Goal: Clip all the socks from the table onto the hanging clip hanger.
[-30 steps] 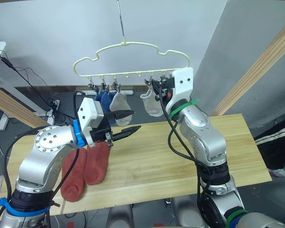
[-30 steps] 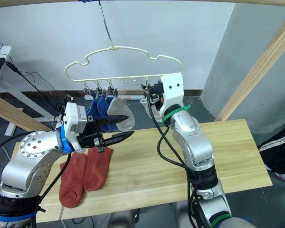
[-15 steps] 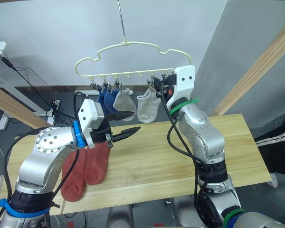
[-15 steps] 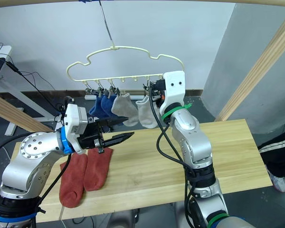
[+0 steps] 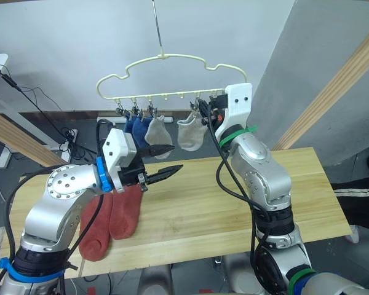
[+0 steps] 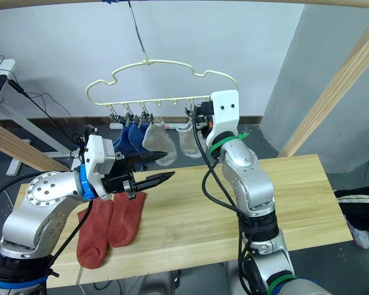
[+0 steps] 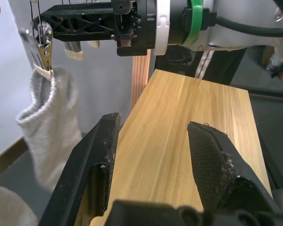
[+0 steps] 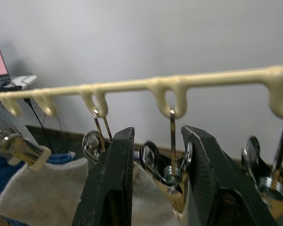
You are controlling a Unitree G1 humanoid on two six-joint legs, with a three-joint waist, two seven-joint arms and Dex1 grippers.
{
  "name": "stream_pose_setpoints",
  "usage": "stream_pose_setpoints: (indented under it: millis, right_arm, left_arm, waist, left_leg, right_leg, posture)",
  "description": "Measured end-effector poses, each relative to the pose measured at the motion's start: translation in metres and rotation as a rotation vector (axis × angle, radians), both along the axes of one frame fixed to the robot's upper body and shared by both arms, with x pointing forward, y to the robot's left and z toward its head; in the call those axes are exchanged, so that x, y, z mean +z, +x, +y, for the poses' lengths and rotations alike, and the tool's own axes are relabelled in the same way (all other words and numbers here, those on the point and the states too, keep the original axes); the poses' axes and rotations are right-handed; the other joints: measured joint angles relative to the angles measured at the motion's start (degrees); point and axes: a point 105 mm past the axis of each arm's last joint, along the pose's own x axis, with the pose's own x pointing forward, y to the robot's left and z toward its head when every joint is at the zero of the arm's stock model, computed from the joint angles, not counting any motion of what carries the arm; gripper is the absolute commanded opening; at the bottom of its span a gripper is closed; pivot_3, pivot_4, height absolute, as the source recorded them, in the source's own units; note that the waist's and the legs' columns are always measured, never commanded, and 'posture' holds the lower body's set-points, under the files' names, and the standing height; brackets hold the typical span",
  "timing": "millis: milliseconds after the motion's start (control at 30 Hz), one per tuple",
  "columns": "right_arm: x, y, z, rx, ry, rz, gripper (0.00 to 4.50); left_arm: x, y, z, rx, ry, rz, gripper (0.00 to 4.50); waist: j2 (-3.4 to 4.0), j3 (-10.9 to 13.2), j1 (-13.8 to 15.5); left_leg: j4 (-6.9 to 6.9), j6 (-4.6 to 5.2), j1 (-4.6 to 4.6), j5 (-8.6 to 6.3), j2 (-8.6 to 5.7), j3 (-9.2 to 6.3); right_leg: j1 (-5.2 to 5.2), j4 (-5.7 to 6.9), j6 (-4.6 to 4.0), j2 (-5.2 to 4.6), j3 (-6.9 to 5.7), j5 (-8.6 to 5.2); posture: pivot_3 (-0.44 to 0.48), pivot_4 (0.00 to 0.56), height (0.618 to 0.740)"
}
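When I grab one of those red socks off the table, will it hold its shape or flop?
Probably flop: the red socks lie flat and limp on the table, and the grey sock sags from its clip. Likely light too; the thin hanger carries four without tilting much.

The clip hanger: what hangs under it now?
Under the clip hanger hang two blue socks and two light grey socks. The blue ones overlap and partly cover each other. The right gripper straddles one clip.
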Motion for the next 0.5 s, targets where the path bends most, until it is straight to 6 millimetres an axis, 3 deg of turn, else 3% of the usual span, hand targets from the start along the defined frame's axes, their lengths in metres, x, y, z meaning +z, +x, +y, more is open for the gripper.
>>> stream_pose_setpoints:
  millis: [500]
  right_arm:
    - [0.0054, -0.0051, -0.0073, -0.077, 0.024, 0.07, 1.63]
  left_arm:
    - [-0.0009, -0.0004, -0.0011, -0.004, 0.001, 0.003, 2.49]
  waist:
    - [0.01, -0.01, 0.02]
  left_leg:
    - [0.0, 0.0, 0.0, 0.0, -0.01, -0.01]
  right_leg:
    - [0.0, 0.0, -0.01, -0.01, -0.02, 0.01]
  posture:
    - [-0.119, 0.24, 0.74]
